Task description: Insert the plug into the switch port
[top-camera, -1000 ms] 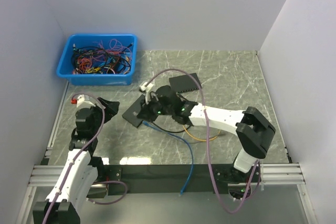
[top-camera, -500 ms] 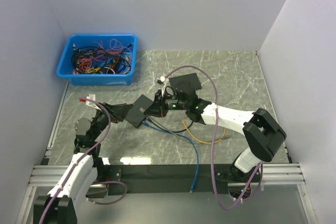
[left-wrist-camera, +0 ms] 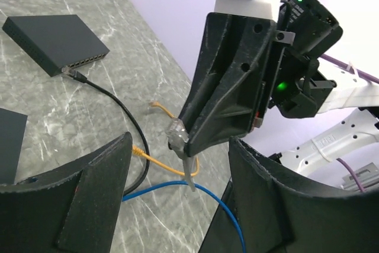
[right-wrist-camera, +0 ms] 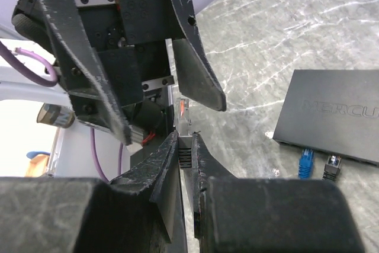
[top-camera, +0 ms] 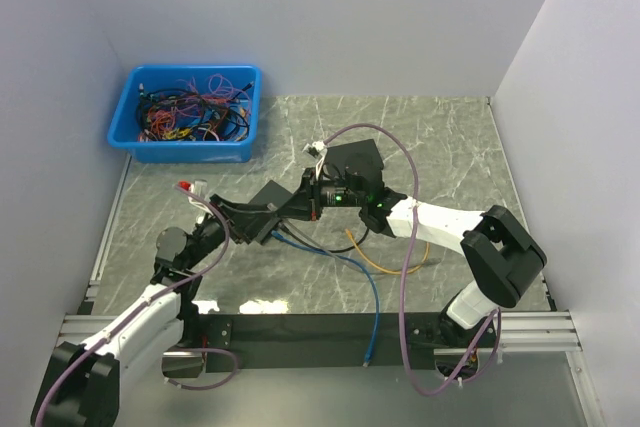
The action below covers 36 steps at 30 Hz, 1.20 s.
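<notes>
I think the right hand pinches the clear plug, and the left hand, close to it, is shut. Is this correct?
Not quite. The left hand is open, not shut: the left wrist view shows its fingers wide apart on either side of the plug. The right hand does pinch the clear plug.

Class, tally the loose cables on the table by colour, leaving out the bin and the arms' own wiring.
Blue cable: 1
Yellow cable: 1
Black cable: 1
Total: 3
The lead of the held plug is not counted; its colour is unclear.
</notes>
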Tool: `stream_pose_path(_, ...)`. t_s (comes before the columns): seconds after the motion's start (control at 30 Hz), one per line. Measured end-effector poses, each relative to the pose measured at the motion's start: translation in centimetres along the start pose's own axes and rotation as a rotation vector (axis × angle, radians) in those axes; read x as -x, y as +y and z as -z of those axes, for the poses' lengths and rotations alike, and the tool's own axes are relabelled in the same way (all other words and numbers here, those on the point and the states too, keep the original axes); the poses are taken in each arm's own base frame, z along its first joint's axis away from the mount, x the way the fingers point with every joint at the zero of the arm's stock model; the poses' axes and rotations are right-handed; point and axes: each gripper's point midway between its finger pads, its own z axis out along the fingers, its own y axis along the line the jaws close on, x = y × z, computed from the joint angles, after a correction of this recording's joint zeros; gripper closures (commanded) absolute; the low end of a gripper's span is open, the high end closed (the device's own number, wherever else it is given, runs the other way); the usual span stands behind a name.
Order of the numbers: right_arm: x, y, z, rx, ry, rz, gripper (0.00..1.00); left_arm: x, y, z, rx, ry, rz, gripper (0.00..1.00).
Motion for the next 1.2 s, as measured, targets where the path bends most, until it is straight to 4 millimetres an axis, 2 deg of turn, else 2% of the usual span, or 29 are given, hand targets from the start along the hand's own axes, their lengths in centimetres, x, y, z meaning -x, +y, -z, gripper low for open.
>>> stream_pose_path(0.27,0.1,0.4,0.0,0.023,-0.001,-0.006,1.0,0.4,0.3,-0.3,0.015,-0.022,-0.011,0.37)
stream_pose_path(0.7,-0.2,0.7,0.0,0.045,0.013,-0.016,1.0,0.8,0.3,-0.6,0.021,-0.047,-0.016,0.44)
stream_pose_path(0.9,-0.3,0.6,-0.1,0.048,0.016,-0.016,1.0,0.5,0.2,-1.0,0.017,-0.03,-0.008,0.61)
stream_pose_path(1.0,-0.5,0.4,-0.2,0.047,0.021,-0.021,1.0,0.4,0.0,-1.4,0.012,-0.021,-0.003,0.73)
stream_pose_path(1.03,-0.6,0.3,-0.2,0.047,0.023,-0.022,1.0,0.4,-0.1,-1.5,0.009,-0.02,-0.004,0.81)
stream_pose_path(1.1,-0.7,0.3,-0.2,0.048,0.025,-0.022,1.0,0.4,0.0,-1.6,0.015,-0.02,-0.003,0.89)
stream_pose_path(1.13,-0.6,0.3,-0.2,0.045,0.024,-0.02,0.98,0.4,-0.1,-1.6,0.014,-0.021,-0.004,0.96)
stream_pose_path(1.2,-0.6,0.2,-0.2,0.042,0.024,-0.016,0.82,0.4,-0.1,-1.8,0.02,-0.021,-0.003,0.99)
